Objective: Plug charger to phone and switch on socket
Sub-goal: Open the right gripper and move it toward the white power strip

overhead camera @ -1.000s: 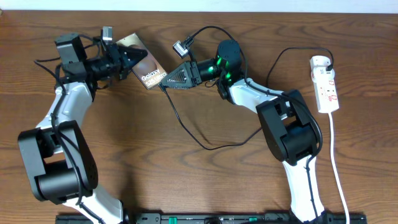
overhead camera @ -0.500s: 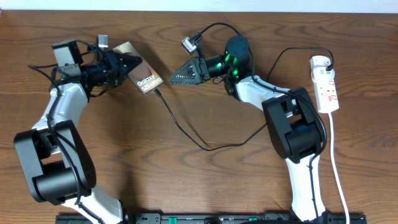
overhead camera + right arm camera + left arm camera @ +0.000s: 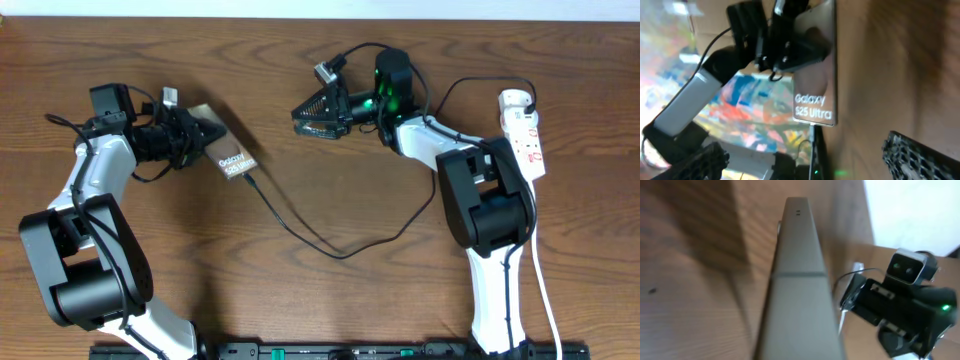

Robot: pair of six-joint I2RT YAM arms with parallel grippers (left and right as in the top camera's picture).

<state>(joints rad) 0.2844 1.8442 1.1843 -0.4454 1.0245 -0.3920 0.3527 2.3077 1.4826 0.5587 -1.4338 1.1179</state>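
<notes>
The desk (image 3: 330,300) is brown wood with dark lines in it. A white wall (image 3: 320,8) runs along its far edge. The left jaws pinch one end of the phone (image 3: 228,158) and hold it tilted over the left side of the desk, words facing up. The thin black charger (image 3: 340,255) meets the phone's other end, and its tip looks pushed in. From there it loops across the desk toward the socket (image 3: 527,140). The socket lies flat at the far right. Its white cord (image 3: 541,270) runs to the near edge. The right jaws are wide and hold nothing. They point at the phone, well apart from the socket. Behind the left arm (image 3: 690,105) the room is a blur of bright colours.
</notes>
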